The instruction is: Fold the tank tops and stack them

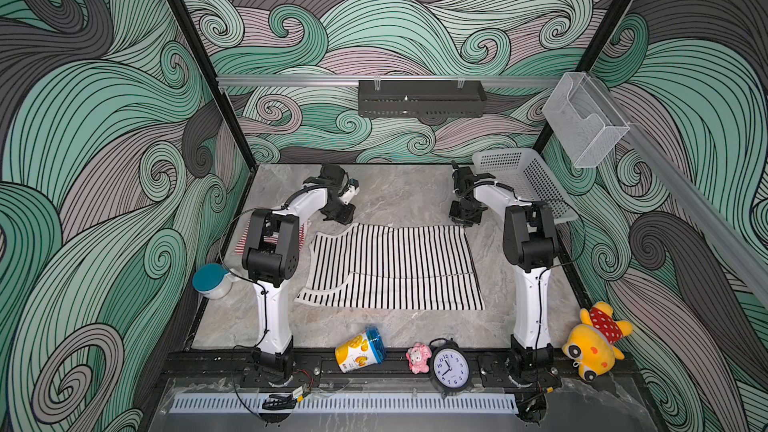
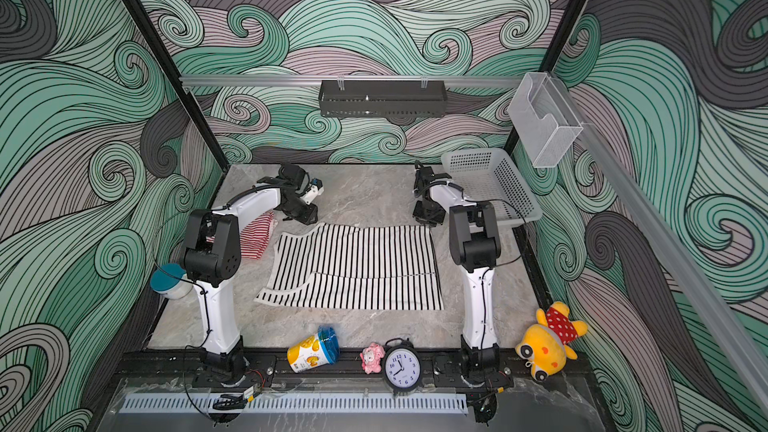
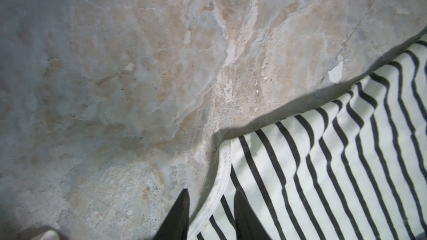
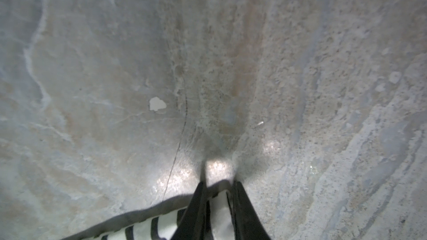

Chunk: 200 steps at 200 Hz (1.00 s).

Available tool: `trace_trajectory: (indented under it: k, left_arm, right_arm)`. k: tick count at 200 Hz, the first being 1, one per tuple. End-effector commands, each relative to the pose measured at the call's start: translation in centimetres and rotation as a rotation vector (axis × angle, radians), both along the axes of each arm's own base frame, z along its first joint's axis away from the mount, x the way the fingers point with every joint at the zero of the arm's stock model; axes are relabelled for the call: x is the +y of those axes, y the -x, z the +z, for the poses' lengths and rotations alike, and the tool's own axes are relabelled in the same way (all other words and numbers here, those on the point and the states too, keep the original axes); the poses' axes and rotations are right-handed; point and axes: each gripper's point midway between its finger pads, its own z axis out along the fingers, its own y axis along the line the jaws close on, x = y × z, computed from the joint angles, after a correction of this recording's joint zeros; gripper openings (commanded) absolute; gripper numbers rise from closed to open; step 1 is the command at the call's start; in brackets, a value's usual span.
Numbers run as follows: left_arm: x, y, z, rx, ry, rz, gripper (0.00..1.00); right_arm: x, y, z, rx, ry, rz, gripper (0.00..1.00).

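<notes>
Red top (image 2: pixel 259 238) sits folded at the far left, half hidden under my left arm (image 1: pixel 272 251), clear of the work. Just right of it, left gripper (image 3: pixel 210 192) is down at the far-left corner of the black top (image 1: pixel 390 268). Its fingers (image 3: pixel 180 218) are apart, one on bare table (image 1: pixel 399 197), one over cloth. The white trim (image 3: pixel 225 165) runs between them and the cloth lies flat in the gap, so not clamped as I read it. Black top lies mid-table, long axis left to right, armhole end left, straight hem right. A layer edge runs across it, so the near part looks already folded in. Its far edge runs straight from one gripper to the other. Right gripper (image 4: pixel 219 183) is at the far-right corner, gap narrower, cloth filling it; can't tell whether it bites. What matters next: the whole top lies on the near side of both grippers, each arm nearest its own corner. I judge the far edge must come toward me evenly, else the fold skews.
</notes>
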Motion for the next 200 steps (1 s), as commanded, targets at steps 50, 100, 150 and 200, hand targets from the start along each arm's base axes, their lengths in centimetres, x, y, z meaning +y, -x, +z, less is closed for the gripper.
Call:
trace_trajectory:
  k: [50, 100, 150, 200]
  left_arm:
    - [0.1, 0.0, 0.1, 0.019, 0.010, 0.011, 0.35]
    - [0.1, -0.1, 0.0, 0.016, 0.009, 0.012, 0.35]
    - [0.2, -0.1, -0.2, 0.020, 0.007, 0.013, 0.35]
    - [0.4, -0.1, -0.4, 0.023, -0.003, 0.013, 0.35]
  right_arm:
    - [-0.1, 0.0, 3.4, -0.033, -0.009, 0.004, 0.29]
    - [0.3, 0.3, 4.0, -0.043, -0.022, 0.007, 0.28]
    - [0.5, 0.4, 2.6, -0.013, -0.029, 0.013, 0.27]
    - [0.7, 0.4, 1.3, 0.014, -0.033, 0.016, 0.26]
